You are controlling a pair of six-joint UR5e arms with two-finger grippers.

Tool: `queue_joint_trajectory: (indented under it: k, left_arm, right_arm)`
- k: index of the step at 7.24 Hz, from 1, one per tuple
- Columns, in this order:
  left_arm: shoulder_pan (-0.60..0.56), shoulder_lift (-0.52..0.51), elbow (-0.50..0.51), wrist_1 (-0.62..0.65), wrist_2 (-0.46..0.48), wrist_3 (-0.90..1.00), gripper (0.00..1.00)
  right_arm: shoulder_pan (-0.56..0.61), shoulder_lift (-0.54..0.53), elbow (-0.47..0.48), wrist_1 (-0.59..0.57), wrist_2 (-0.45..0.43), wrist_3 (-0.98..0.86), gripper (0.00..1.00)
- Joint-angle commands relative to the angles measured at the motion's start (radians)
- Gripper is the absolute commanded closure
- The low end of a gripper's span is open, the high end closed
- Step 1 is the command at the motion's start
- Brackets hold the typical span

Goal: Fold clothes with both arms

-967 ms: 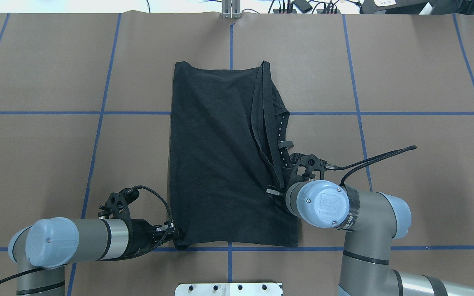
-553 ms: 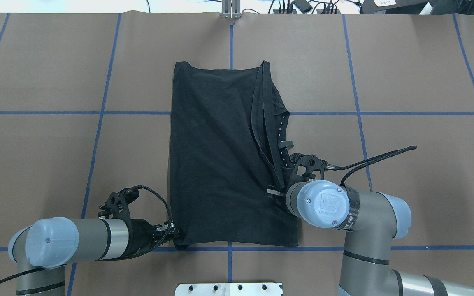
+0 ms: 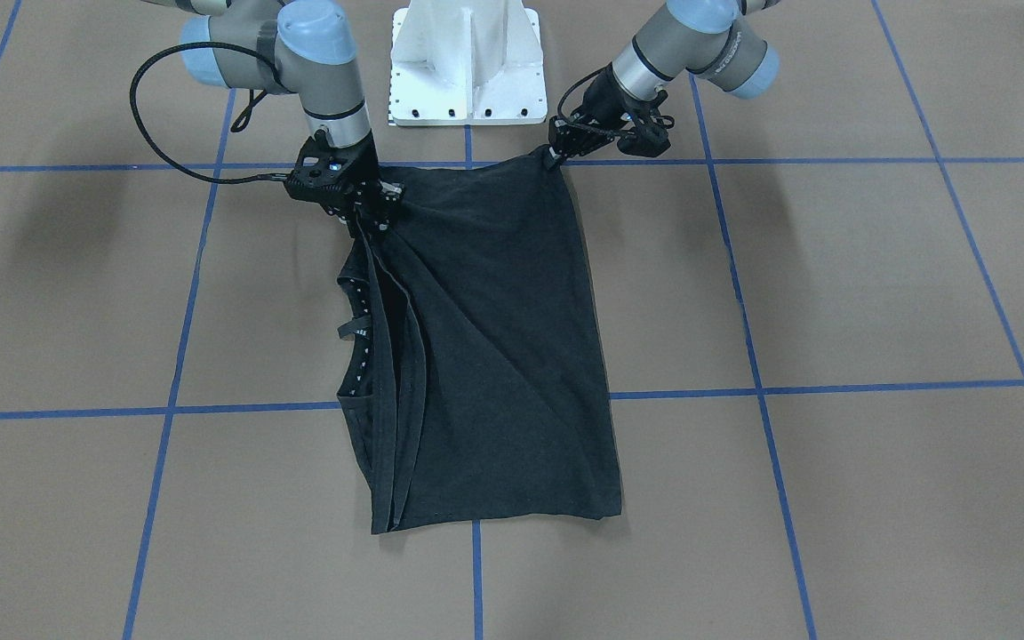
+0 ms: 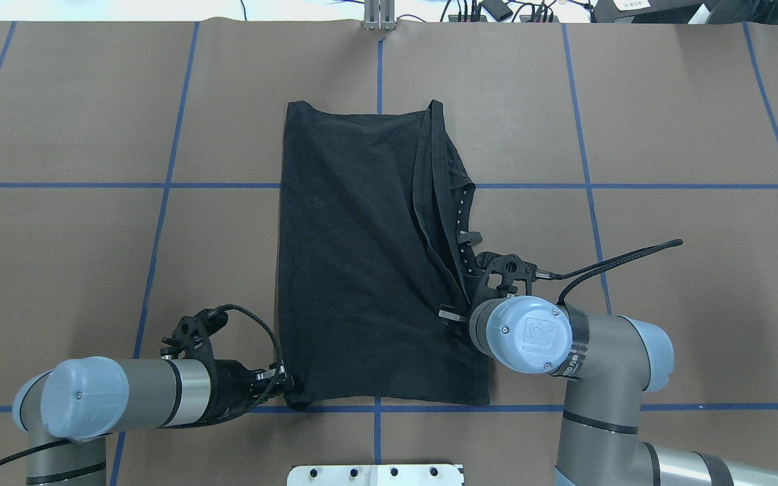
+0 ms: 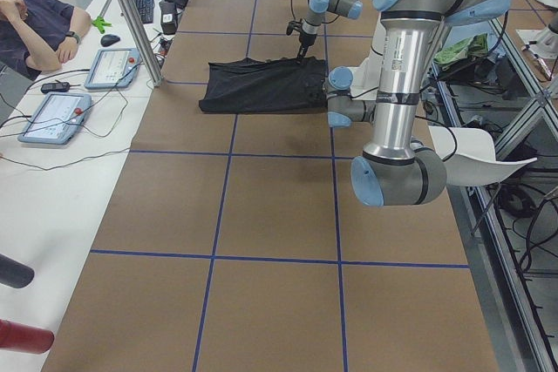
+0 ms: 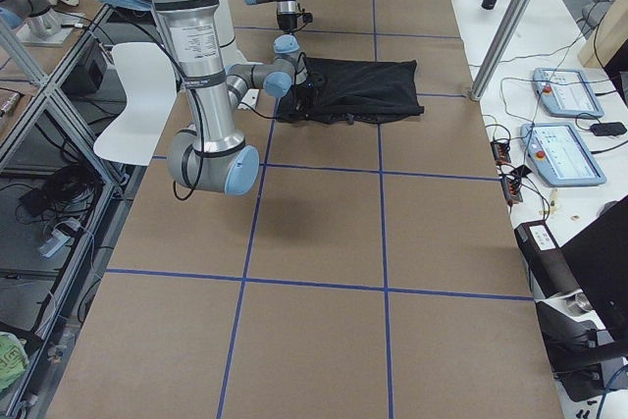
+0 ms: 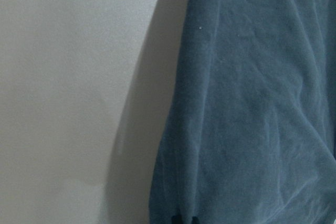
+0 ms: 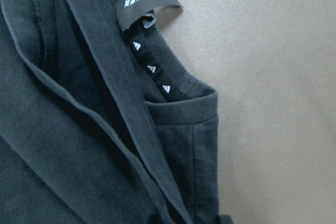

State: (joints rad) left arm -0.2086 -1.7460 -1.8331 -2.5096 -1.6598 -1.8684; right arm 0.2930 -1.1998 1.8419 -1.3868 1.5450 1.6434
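black fabric T-shirt [image 4: 355, 270] lies flat on brown tabletop [image 4: 92, 256], folded to a long rectangle, collar at its right edge. left arm's black gripper [image 3: 555, 154] pinches near-left corner; right arm's black gripper [image 3: 377, 216] is closing on gathered right-edge folds.

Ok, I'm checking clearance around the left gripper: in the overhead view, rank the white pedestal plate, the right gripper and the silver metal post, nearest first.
From the left gripper, at a near corner of the black T-shirt:
1. White pedestal plate, at the near edge, centre.
2. Right gripper, on the shirt's opposite side.
3. Silver metal post, at the far edge, centre.
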Motion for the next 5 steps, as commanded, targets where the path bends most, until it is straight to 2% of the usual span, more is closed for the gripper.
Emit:
queue_joint_trajectory:
  k: [1,2,5]
  left_arm:
    - [0.000,0.000,0.001,0.000,0.000,0.000,1.00]
    - [0.000,0.000,0.001,0.000,0.000,0.000,1.00]
    - [0.000,0.002,0.000,0.000,0.000,0.002,1.00]
  right_arm:
    - [0.000,0.002,-0.001,0.002,0.001,-0.002,0.77]
    - [0.000,0.002,-0.001,0.002,0.001,-0.002,1.00]
    - [0.000,0.003,0.017,0.002,0.013,-0.013,1.00]
